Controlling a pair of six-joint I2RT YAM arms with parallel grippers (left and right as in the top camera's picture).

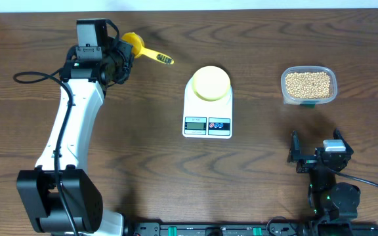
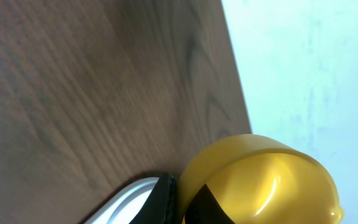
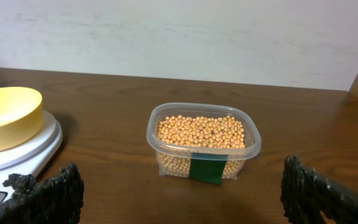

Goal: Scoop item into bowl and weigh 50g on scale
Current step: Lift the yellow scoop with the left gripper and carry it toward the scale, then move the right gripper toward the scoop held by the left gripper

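Note:
The pale-yellow bowl stands on the white scale at mid-table; both also show in the right wrist view, the bowl on the scale. The tan beans fill a clear tub at the right, and show in the right wrist view. My left gripper is at the far left, its two fingers close together on the cup wall of a bright yellow scoop. My right gripper is open and empty near the front edge, its fingers wide apart in front of the tub.
The scoop's handle points right toward the scale. The clear tub carries a green label. The table's far edge runs close behind the scoop.

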